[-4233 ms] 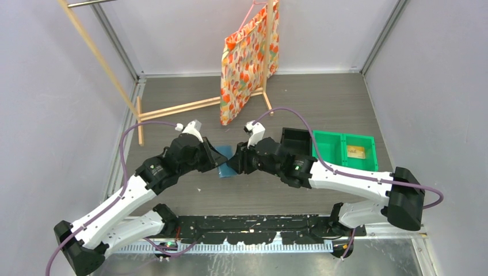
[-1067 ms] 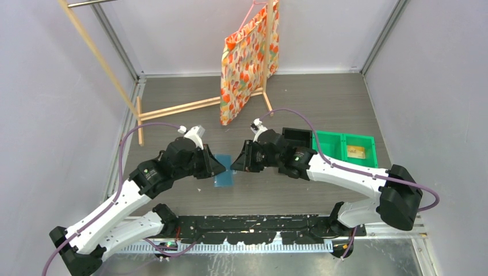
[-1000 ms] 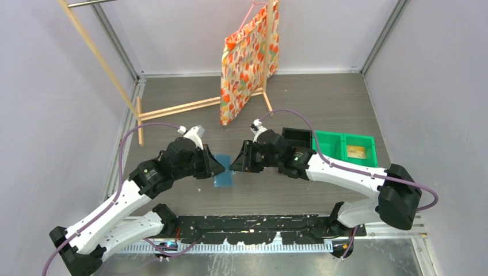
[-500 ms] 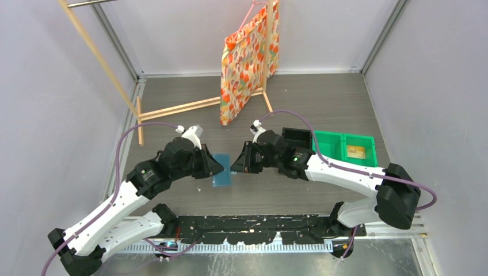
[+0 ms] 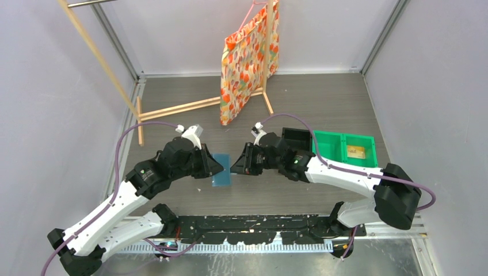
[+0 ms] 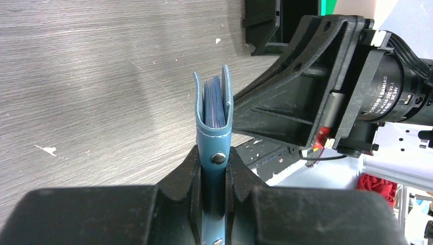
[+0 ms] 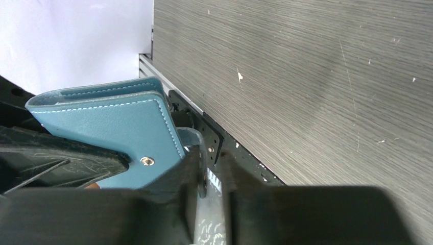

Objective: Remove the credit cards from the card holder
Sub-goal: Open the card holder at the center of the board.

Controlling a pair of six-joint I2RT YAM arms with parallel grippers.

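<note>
The card holder (image 6: 213,130) is a teal wallet, and my left gripper (image 6: 213,153) is shut on its spine. It stands on edge above the table with its open side away from the wrist. Dark blue edges of cards or sleeve leaves (image 6: 215,97) show inside it; I cannot tell which. In the top view the holder (image 5: 221,172) sits between my left gripper (image 5: 213,167) and right gripper (image 5: 235,167). In the right wrist view the holder (image 7: 112,125) is just left of my right gripper (image 7: 210,154). Its jaws stand a narrow gap apart, with a thin dark edge (image 7: 202,166) against one finger. A tan card (image 5: 356,152) lies in the green bin.
A black bin (image 5: 296,138) and a green two-part bin (image 5: 331,146) stand right of the right gripper. A patterned bag (image 5: 247,57) hangs on a wooden rack (image 5: 172,108) at the back. The arm rail runs along the near edge.
The right gripper has moved slightly toward the near edge and closed in on the holder's open edge. The left gripper still holds the holder and has shifted slightly left.
</note>
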